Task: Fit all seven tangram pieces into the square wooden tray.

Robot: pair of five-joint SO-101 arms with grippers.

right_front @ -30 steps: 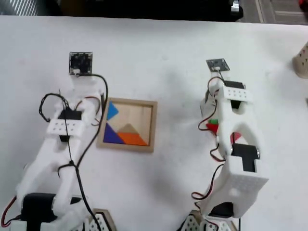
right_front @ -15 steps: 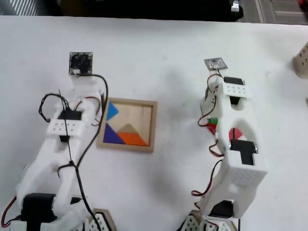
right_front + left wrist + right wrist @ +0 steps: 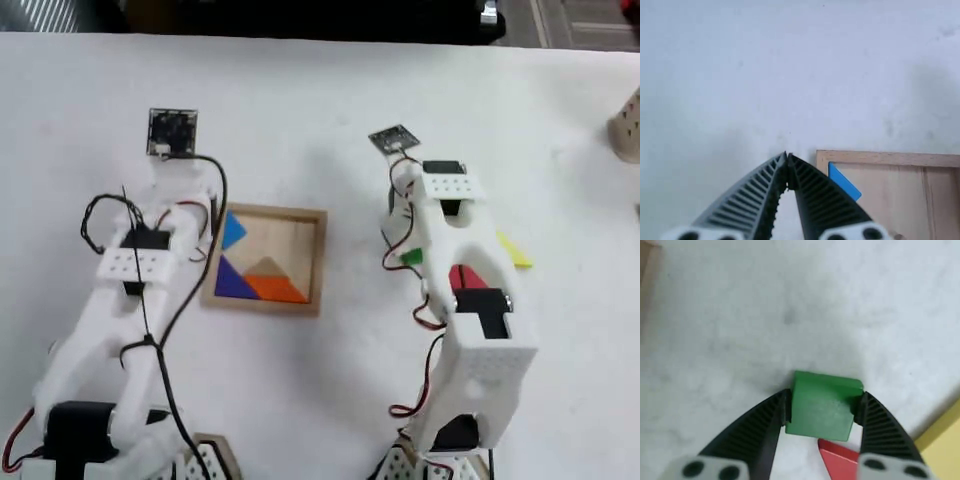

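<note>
The square wooden tray (image 3: pixel 300 232) lies between the two arms. It holds a light blue piece (image 3: pixel 233 230), a dark blue triangle (image 3: pixel 232 281), an orange triangle (image 3: pixel 277 289) and a small tan triangle (image 3: pixel 266 266). My right gripper (image 3: pixel 822 401) is shut on a green square piece (image 3: pixel 823 409), held just above the table to the right of the tray; that green square (image 3: pixel 411 257) peeks out beside the arm. A red piece (image 3: pixel 463 277) and a yellow piece (image 3: pixel 513 250) lie on the table by the right arm. My left gripper (image 3: pixel 787 157) is shut and holds nothing, beside the tray's far left corner (image 3: pixel 822 155).
A small dark board (image 3: pixel 171 130) lies beyond the left arm and another (image 3: pixel 393 138) beyond the right arm. Cables hang along both arms. A pale perforated object (image 3: pixel 628 125) stands at the right edge. Bare white table spreads beyond the tray.
The right arm has swung left toward the tray with the green square in its gripper, uncovering the yellow piece. The left arm has stayed put.
</note>
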